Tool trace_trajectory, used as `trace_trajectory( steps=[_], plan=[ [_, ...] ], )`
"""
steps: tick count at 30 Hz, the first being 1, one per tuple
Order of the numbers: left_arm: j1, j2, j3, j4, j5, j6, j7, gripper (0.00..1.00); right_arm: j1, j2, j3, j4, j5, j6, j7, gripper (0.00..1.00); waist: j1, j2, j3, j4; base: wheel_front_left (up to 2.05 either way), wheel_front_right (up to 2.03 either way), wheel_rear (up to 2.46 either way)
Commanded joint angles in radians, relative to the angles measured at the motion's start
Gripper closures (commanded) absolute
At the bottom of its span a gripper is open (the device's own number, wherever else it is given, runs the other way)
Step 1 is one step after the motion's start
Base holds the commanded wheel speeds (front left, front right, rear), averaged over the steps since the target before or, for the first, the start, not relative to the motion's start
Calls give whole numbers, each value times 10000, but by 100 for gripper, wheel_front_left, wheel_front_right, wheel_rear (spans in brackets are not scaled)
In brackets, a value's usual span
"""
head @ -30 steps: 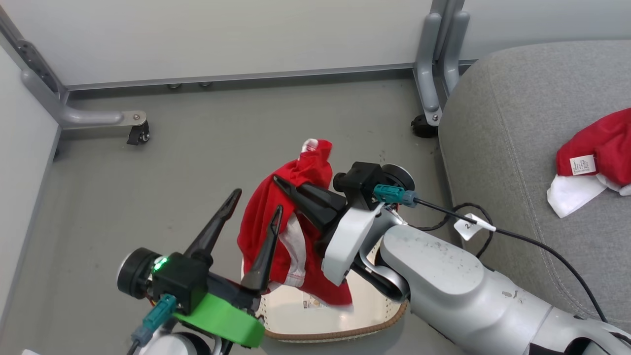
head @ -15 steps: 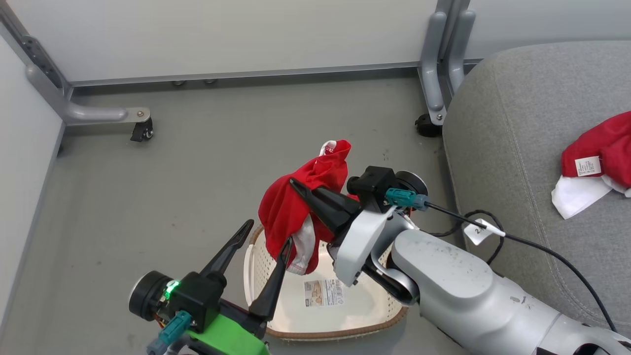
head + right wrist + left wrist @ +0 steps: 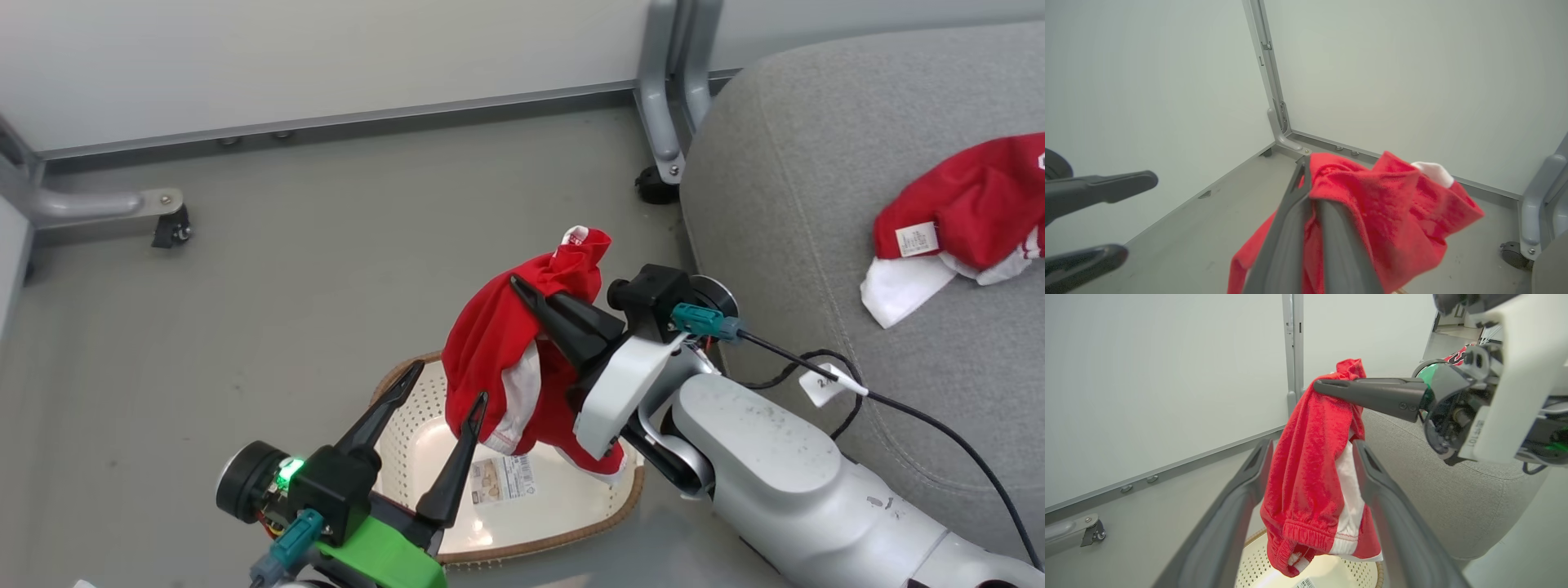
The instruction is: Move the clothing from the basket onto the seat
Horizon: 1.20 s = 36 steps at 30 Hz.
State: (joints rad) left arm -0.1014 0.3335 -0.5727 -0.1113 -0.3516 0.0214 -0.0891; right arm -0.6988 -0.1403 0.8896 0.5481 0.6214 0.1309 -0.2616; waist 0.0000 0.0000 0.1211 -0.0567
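Note:
A red garment with white trim (image 3: 494, 351) hangs from my right gripper (image 3: 522, 287), which is shut on its upper folds above the basket (image 3: 404, 437). The cream basket stands on the floor, with its sticker showing on the base. My left gripper (image 3: 449, 382) is open at the basket's near left, its fingertips level with the hanging cloth. In the left wrist view the garment (image 3: 1306, 490) dangles beyond my open fingers (image 3: 1257, 457). A second piece of red clothing (image 3: 963, 208) with a white tag lies on the grey seat (image 3: 800, 188) to the right.
Grey metal frame legs with castors stand at the left (image 3: 167, 224) and beside the seat (image 3: 657, 184). A pale wall panel (image 3: 326, 57) runs along the back. My right arm's black cable (image 3: 898, 408) drapes over the seat's front edge.
The head view has shifted. My right gripper has moved the red garment sideways over the basket, so more of the basket's base shows. The left gripper stays open.

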Motion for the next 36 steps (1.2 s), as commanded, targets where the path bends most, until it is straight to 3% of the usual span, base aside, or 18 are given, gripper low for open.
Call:
trace_trajectory(
  steps=[1,13,20,27,36],
  plan=[
    [-202,67,3,19,87,-14,4,0,132,-41,-183,-68,-83,-3,-48,100,0,0,212,-646,0,0,0],
    [-584,170,-428,-95,259,-286,252,0,742,-45,-1503,-421,-660,-2,-48,100,0,0,676,-3012,0,0,0],
    [-817,255,-563,-290,351,-375,452,0,956,-103,-2154,-664,-980,-2,-48,100,0,0,1059,-3856,0,0,0],
    [-1079,392,-596,-514,448,-388,663,0,855,-182,-3205,-1015,-1243,-3,-48,100,0,0,1548,-4195,0,0,0],
    [-2133,581,-495,-1017,901,-562,753,0,-946,-1036,-5493,-1434,-1676,-5,-48,100,0,0,3072,-3697,0,0,0]
  ],
)
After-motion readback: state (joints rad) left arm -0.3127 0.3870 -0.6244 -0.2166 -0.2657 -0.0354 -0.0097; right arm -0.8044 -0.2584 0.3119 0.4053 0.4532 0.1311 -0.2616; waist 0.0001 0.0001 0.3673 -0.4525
